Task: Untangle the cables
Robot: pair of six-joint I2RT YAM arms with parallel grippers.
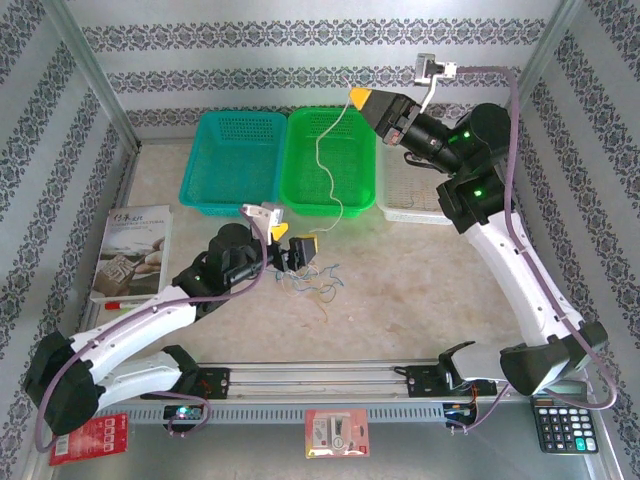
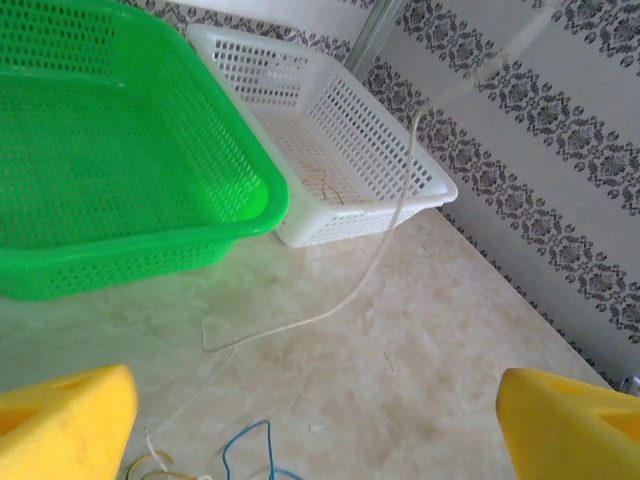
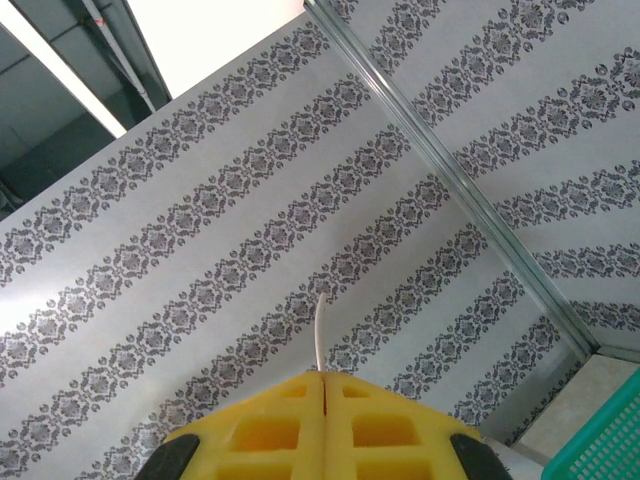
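My right gripper (image 1: 358,98) is raised high over the green basket (image 1: 362,190), shut on a whitish cable (image 1: 322,150). The cable's short end (image 3: 318,330) pokes out past the closed yellow pads (image 3: 290,420). It hangs down across the basket and runs along the table (image 2: 380,260) to a small tangle of blue, tan and white cables (image 1: 312,284). My left gripper (image 1: 297,246) hovers open well above that tangle, nothing between its yellow fingers (image 2: 65,420). A blue loop (image 2: 245,445) lies below them. A tan cable (image 2: 325,186) rests in the white basket (image 2: 420,175).
A teal basket (image 1: 200,180) stands left of the green one, and the white basket (image 1: 400,210) right of it. A book (image 1: 135,250) lies at the left. A calculator (image 1: 565,425) and red packets (image 1: 90,440) sit along the near edge.
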